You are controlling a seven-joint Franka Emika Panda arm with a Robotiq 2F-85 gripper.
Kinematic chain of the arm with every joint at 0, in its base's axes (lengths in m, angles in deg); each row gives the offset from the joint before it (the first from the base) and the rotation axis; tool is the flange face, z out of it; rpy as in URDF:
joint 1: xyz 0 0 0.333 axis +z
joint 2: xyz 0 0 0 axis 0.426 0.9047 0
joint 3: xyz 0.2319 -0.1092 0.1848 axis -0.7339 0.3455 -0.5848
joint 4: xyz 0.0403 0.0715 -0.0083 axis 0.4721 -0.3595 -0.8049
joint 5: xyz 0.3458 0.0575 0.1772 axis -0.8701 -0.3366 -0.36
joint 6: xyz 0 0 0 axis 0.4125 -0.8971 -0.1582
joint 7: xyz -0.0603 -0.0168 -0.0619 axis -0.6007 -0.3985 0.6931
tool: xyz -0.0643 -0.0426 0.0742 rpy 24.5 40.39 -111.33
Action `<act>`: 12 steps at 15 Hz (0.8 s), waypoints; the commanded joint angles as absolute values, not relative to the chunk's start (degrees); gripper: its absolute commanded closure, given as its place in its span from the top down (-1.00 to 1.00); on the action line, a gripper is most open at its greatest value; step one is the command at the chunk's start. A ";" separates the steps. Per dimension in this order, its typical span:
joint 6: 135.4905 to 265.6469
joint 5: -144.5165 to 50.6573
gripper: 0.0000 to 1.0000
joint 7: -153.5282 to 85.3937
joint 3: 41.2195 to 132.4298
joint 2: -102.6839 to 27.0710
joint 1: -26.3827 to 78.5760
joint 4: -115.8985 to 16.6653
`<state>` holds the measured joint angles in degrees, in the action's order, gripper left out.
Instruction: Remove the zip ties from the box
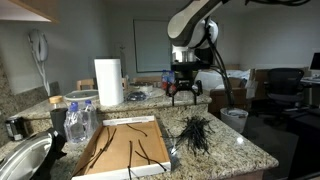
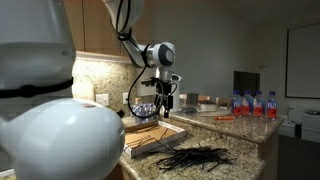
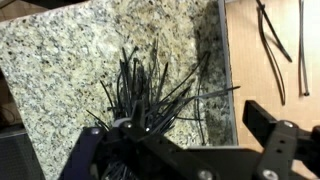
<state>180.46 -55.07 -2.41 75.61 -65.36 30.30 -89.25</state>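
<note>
A shallow cardboard box (image 1: 125,148) lies on the granite counter with a few black zip ties (image 1: 138,153) left inside. It also shows in an exterior view (image 2: 152,127) and at the right of the wrist view (image 3: 275,60). A pile of black zip ties (image 1: 195,131) lies on the counter beside the box, seen in an exterior view (image 2: 190,157) and in the wrist view (image 3: 150,85). My gripper (image 1: 184,95) hangs above the pile, open and empty, also seen in an exterior view (image 2: 163,105) and in the wrist view (image 3: 180,135).
A paper towel roll (image 1: 109,82) stands behind the box. A clear plastic container (image 1: 80,120) and a pot lid (image 1: 22,160) are to the side of the box. Water bottles (image 2: 255,104) stand at the far end of the counter. An office chair (image 1: 283,85) is beyond the counter.
</note>
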 commanded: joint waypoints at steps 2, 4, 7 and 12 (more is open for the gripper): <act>168.48 -50.18 1.00 -6.12 72.30 -64.34 31.98 -83.26; 165.24 -47.97 1.00 -7.34 70.66 -64.11 33.07 -81.99; 163.29 -44.33 1.00 -10.12 68.56 -63.62 34.80 -81.14; 164.90 -45.51 1.00 -8.00 68.44 -64.14 34.97 -82.10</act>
<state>164.99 -45.51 -8.00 68.43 -64.16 34.96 -82.18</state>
